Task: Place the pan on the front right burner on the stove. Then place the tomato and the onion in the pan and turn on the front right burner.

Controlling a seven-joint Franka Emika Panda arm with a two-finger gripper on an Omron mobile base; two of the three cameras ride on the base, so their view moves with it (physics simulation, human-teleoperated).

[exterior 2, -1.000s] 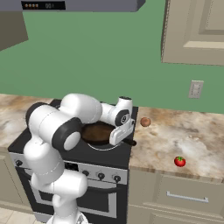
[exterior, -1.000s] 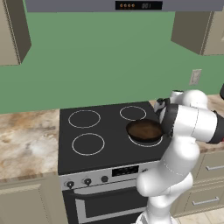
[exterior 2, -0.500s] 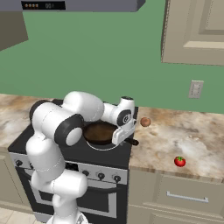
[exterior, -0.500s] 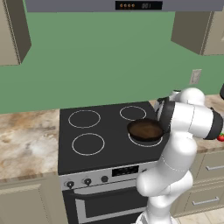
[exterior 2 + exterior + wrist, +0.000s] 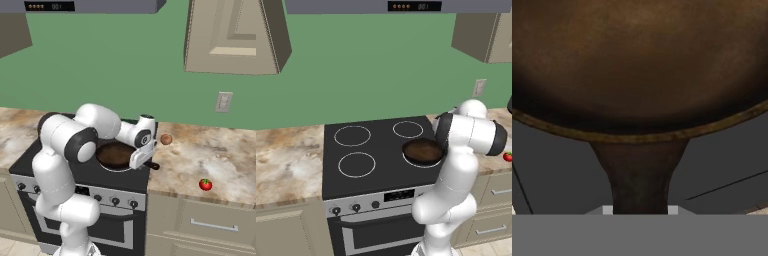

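The dark brown pan (image 5: 422, 150) is over the front right burner (image 5: 417, 163) of the black glass-top stove (image 5: 381, 177); whether it rests on the glass I cannot tell. My gripper (image 5: 640, 210) is shut on the pan's handle (image 5: 640, 175), which runs down between the fingertips. In the right base view the gripper (image 5: 138, 161) is at the pan's (image 5: 115, 154) right side. The red tomato (image 5: 205, 184) lies on the counter right of the stove, also at the edge of the left base view (image 5: 507, 156). The tan onion (image 5: 166, 139) sits on the counter just behind the hand.
Three other white burner rings (image 5: 356, 164) are bare. Black knobs (image 5: 115, 201) line the silver front panel. A marble counter (image 5: 220, 160) runs on both sides. Wall cabinets (image 5: 222, 35) and a range hood (image 5: 406, 6) hang above. An outlet (image 5: 222, 102) is on the green wall.
The pan has stayed over the front right burner with the gripper shut on its handle. The arm's elbow has shifted slightly toward the wall.
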